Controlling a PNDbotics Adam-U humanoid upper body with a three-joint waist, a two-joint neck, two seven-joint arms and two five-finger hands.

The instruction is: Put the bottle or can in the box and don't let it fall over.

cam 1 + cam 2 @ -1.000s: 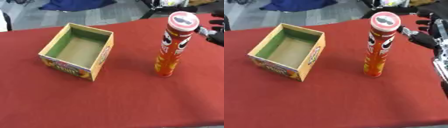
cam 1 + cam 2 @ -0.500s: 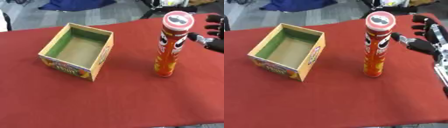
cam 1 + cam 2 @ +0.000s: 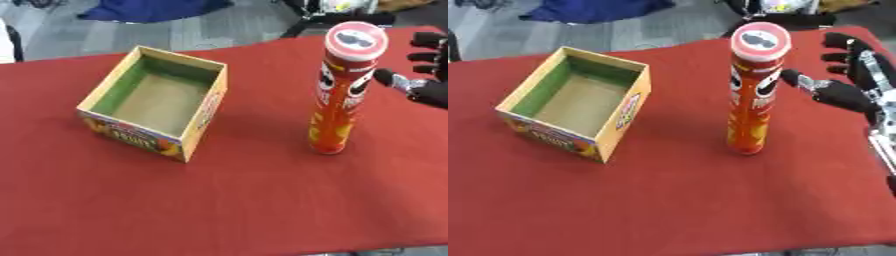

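A tall orange-red crisp can (image 3: 751, 95) with a red lid stands upright on the red table, right of centre. An open cardboard box (image 3: 577, 102) with a green inner wall and printed sides sits to its left, with nothing inside. My right hand (image 3: 846, 85) reaches in from the right edge at the height of the can's upper half. Its fingers are spread and its thumb points at the can, its tip touching it. The left hand shows in neither view.
The red tablecloth (image 3: 667, 200) covers the whole work surface. Beyond its far edge lie a grey floor, a blue cloth (image 3: 153, 9) and dark equipment (image 3: 341, 12).
My right hand has moved left and down towards the can. The can's top has shifted left; the box stays where it was.
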